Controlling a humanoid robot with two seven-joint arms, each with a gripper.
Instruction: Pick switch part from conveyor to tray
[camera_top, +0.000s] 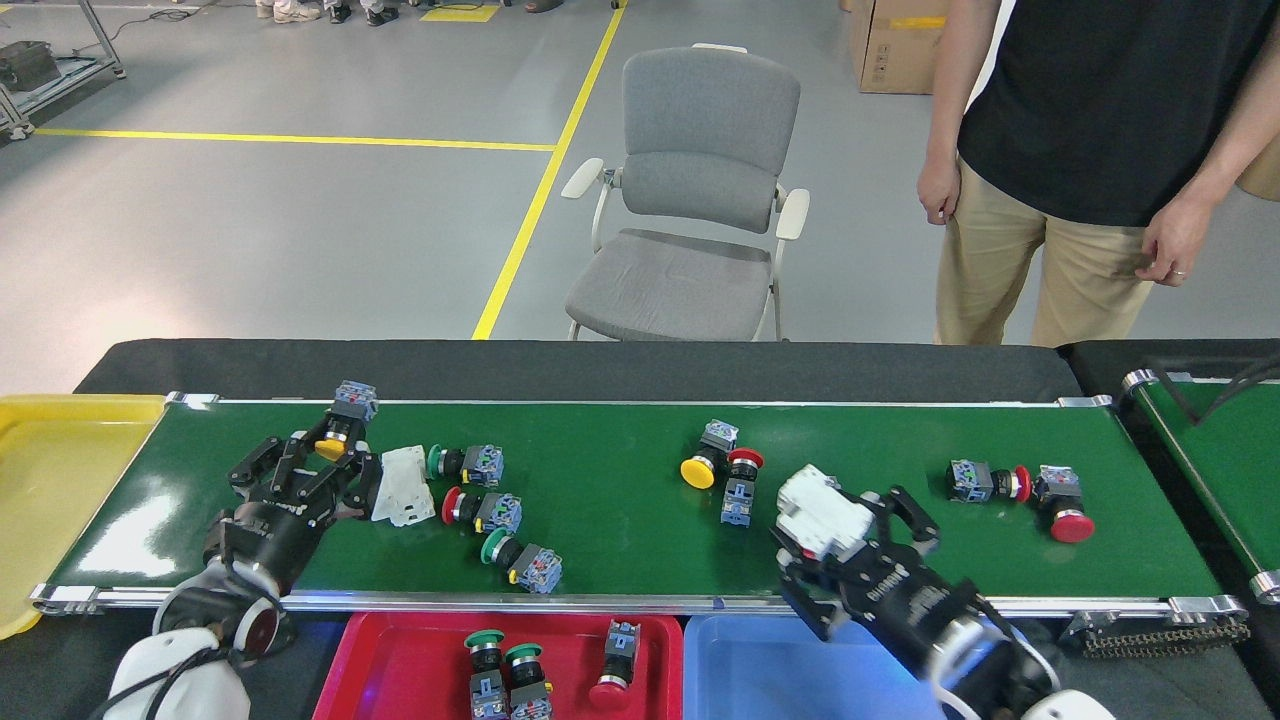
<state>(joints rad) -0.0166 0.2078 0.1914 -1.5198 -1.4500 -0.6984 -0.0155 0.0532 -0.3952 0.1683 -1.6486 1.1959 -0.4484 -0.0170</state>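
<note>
Behind right gripper (850, 545), half-hidden white breaker (822, 508)

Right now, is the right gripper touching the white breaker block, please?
Touching. In the head view the right gripper has its fingers on both sides of the white breaker block, which sits between them above the conveyor.

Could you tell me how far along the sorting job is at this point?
Done: three switches lie in the red tray. In hand: the right pincer holds a white breaker; the left pincer grips a yellow-capped switch. Left: several switches on the conveyor.
</note>
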